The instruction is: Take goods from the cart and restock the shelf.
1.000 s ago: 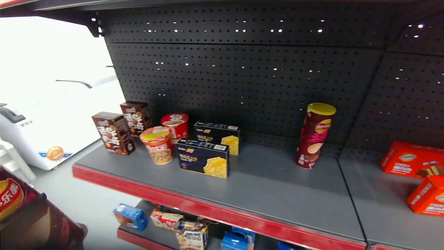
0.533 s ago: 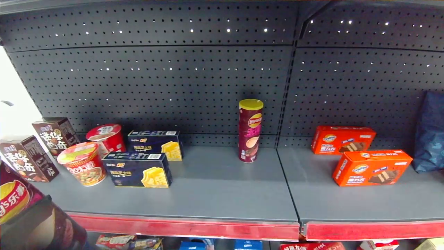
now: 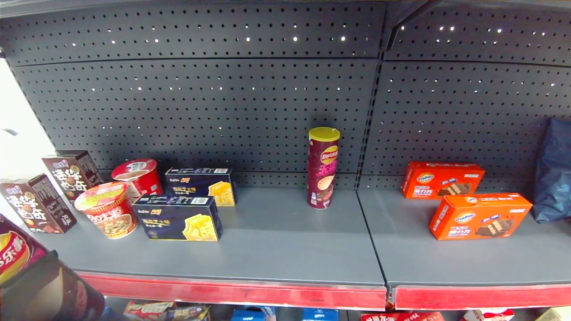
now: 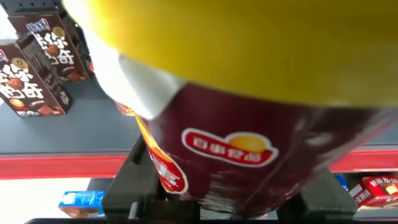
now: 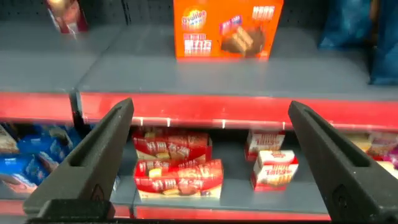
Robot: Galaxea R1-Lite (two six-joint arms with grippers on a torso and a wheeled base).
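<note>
Shelf (image 3: 285, 249) is grey with a red front lip and a black pegboard back (image 3: 200, 102). Upright chip can (image 3: 323, 167), maroon with a yellow lid, stands near the back, just left of the seam between the two shelf panels. Left of the upright chip can are two navy cracker boxes, front (image 3: 180, 217) and rear (image 3: 203, 185). Further left are two cup noodles, front (image 3: 109, 209) and rear (image 3: 138, 176). Two brown chocolate snack boxes, front (image 3: 38, 203) and rear (image 3: 73, 171), stand furthest left of it. Right of the upright chip can, past the seam, are two orange boxes, rear (image 3: 441, 179) and front (image 3: 479, 215), then a dark blue bag (image 3: 553, 174) well to the right. Held chip can (image 4: 249, 124), same maroon body and yellow lid, is off the shelf, low and far left of the upright chip can, in front of the red lip. Left gripper (image 4: 224, 199) has its jaws clamped on the held chip can's body, with black fingers (image 4: 134, 180) on either side. Right gripper (image 5: 211, 162) has jaws spread wide with nothing between them; it sits low in front of the red lip, right of the upright chip can.
</note>
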